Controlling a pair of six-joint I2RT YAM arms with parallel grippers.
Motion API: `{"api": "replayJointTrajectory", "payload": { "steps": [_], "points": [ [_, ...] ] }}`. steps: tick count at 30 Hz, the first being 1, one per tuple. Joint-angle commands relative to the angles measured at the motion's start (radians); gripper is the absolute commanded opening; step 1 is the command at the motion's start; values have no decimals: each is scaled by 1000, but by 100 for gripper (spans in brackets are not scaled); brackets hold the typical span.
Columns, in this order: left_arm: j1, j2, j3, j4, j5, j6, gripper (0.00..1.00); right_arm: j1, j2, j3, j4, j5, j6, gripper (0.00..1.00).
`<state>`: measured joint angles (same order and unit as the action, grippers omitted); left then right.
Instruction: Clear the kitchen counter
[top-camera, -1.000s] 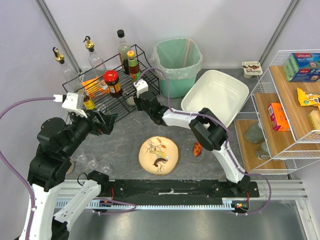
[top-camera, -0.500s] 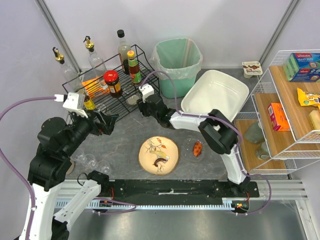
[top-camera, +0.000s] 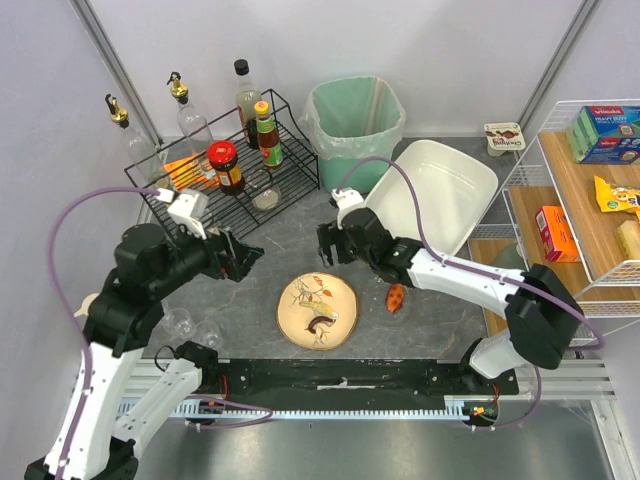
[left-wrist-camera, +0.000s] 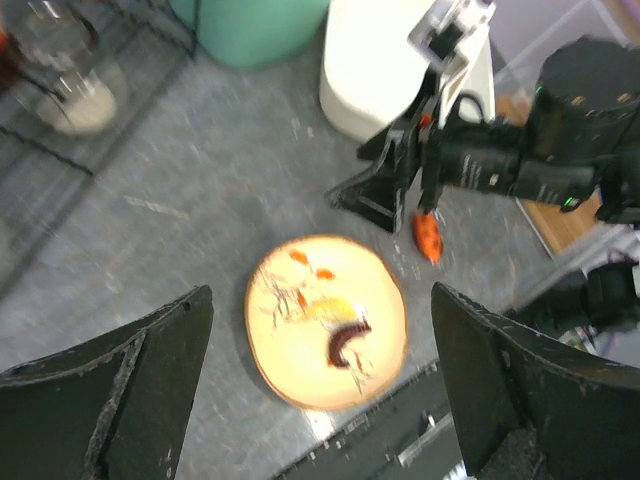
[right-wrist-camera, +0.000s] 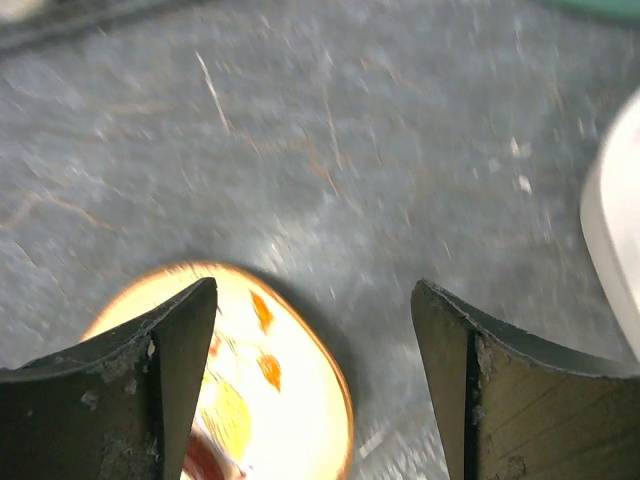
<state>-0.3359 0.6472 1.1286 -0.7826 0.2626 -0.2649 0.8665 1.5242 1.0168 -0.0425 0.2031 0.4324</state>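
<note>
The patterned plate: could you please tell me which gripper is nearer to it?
Right. The right gripper hovers past the plate's far edge; the left gripper sits farther off to its left.

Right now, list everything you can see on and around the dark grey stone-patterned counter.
dark grey kitchen counter: one, mottled
round cream patterned plate: one, orange-rimmed, near centre
small orange-red object: one, right of plate
white plastic tub: one, far right
mint-green lined bin: one, far centre
black wire rack: one, far left
tall clear glass bottles: three, along rack's far side
red-lidded dark jar: one, on rack
reddish sauce bottle: one, on rack
clear drinking glasses: at least two, near left
foil-lidded cup: one, far right corner
wood-and-wire shelf: one, right side, holding boxes
left gripper: one, black, open, left of plate
right gripper: one, black, open, beyond plate
</note>
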Motion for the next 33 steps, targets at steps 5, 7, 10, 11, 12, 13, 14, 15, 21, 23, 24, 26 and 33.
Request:
{"api": "replayJointTrajectory", "payload": {
  "steps": [5,7,10,11,12,13,14,15,21,23,24,26,33],
  "points": [
    [1,62,-278,92,254,-227,89,0,-191,-147,-152,18,147,82],
    [1,62,-346,124,228,-270,88,0,-222,-158,-154,1,164,82],
    [1,63,-435,181,190,-321,88,0,-252,-175,-149,-5,184,82],
    [1,66,-456,199,184,-339,88,0,-260,-181,-151,-5,186,82],
    [0,72,-478,218,178,-352,88,0,-266,-187,-148,-2,193,82],
    [1,75,-506,236,172,-359,88,2,-272,-195,-146,-1,195,82],
    [0,80,-527,262,158,-372,88,0,-275,-201,-145,-4,200,82],
    [-2,83,-558,282,144,-381,88,0,-279,-204,-145,-8,201,82],
    [-17,169,-645,376,101,-428,81,0,-291,-227,-132,-18,204,82],
    [-41,219,-658,405,84,-430,78,0,-294,-239,-126,-21,209,82],
    [-52,247,-661,413,73,-431,77,0,-297,-247,-120,-24,215,82],
    [-67,304,-667,437,72,-428,75,0,-305,-262,-103,-40,232,82],
    [-126,471,-693,549,73,-456,59,0,-323,-302,-60,-111,264,82]
  ]
}}
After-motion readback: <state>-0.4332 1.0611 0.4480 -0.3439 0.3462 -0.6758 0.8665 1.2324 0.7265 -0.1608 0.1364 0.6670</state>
